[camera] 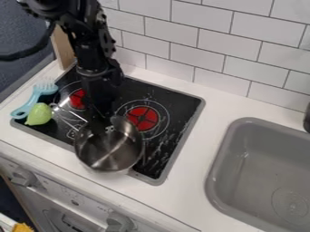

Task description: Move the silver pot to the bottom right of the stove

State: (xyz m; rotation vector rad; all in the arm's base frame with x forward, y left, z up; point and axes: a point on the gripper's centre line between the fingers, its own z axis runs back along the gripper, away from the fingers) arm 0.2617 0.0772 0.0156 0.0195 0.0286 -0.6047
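The gripper (103, 126) hangs down over the stove, at the back rim of the silver pot, close to where the handle joins. The silver pot (110, 152) is at the stove's front edge, its body partly over the white counter in this view. Its opening faces up, and its thin handle points to the upper left. Whether its base rests on the surface or is raised, I cannot tell. The black stove (172, 140) has two red burner centres, one to the right of the gripper and one behind and left of it. Arm and gripper cover part of the stove between them.
On the stove's left side lie a green pear-like object (39, 114) and a light blue brush-like tool (36, 96). A grey sink (254, 167) is set into the counter on the right. White wall tiles (200, 56) rise behind. Knobs stick out along the front.
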